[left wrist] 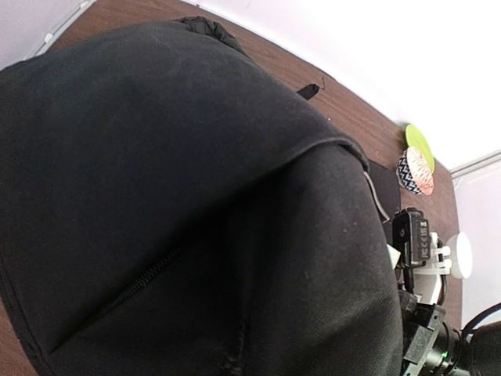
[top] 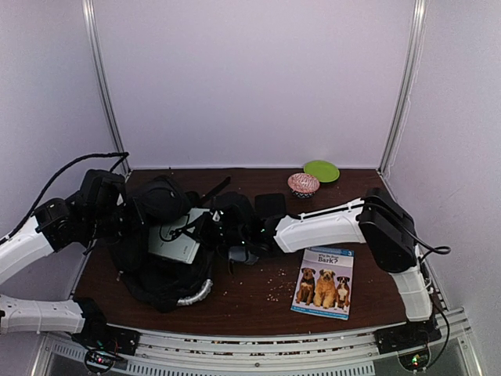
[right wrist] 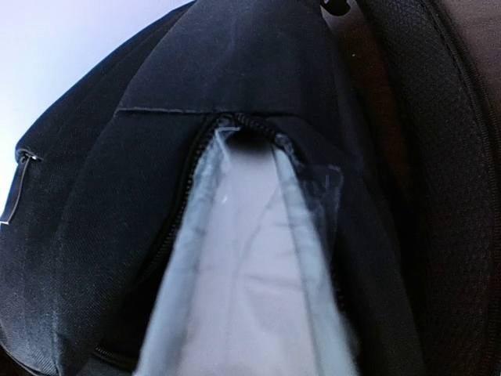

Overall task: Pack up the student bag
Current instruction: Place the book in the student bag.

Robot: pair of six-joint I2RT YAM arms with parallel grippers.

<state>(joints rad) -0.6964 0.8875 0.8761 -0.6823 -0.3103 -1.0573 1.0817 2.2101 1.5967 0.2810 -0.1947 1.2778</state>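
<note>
The student bag (top: 156,205) is a big black fabric bag lying left of centre, its silvery handle (top: 196,294) at the near end. My left gripper (top: 125,218) is at the bag's left side; in the left wrist view black bag cloth (left wrist: 196,157) covers its fingers and puckers toward them. My right gripper (top: 229,229) reaches in from the right. It is shut on a flat white pack in clear wrap (top: 177,244), whose far end (right wrist: 250,258) pokes into the bag's zip opening (right wrist: 235,125). The right fingers themselves are hidden behind the pack.
A dog book (top: 323,280) lies at the near right. A pink patterned bowl (top: 303,183) and a green plate (top: 322,170) sit at the back. A small black case (top: 270,205) and a grey item (top: 243,254) lie beside the right gripper. Crumbs (top: 274,288) dot the brown table (top: 250,309).
</note>
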